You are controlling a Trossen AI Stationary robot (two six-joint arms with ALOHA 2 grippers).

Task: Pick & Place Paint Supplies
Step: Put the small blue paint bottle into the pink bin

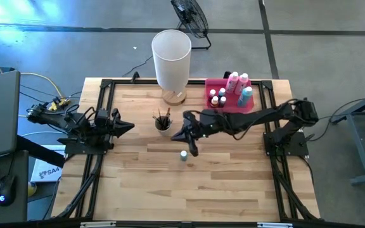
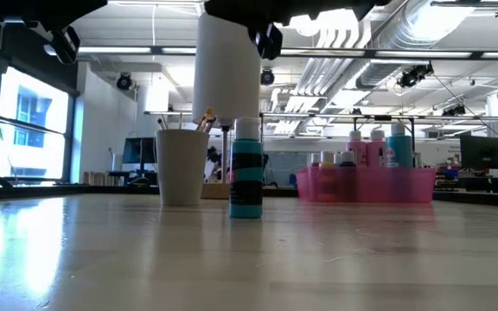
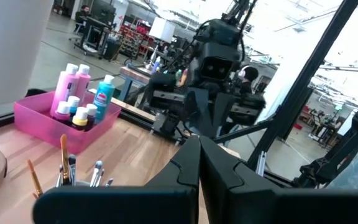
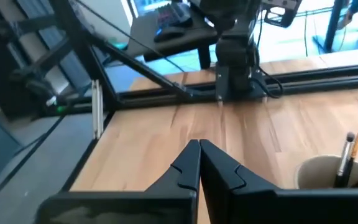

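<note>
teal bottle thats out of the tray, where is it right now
In the high view the teal bottle stands upright alone mid-table, just below the shut right gripper and in front of the brush cup.

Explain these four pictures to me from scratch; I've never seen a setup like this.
Two dark robot arms work at a wooden table. One camera looks straight down, one sits at tabletop level, and one rides on each wrist. The left gripper waits at the left edge, shut and empty. The right gripper, also shut and empty, reaches to the middle beside a lone teal bottle. A cup of paintbrushes, a tall white cylinder and a pink tray of small bottles stand farther back.
</note>
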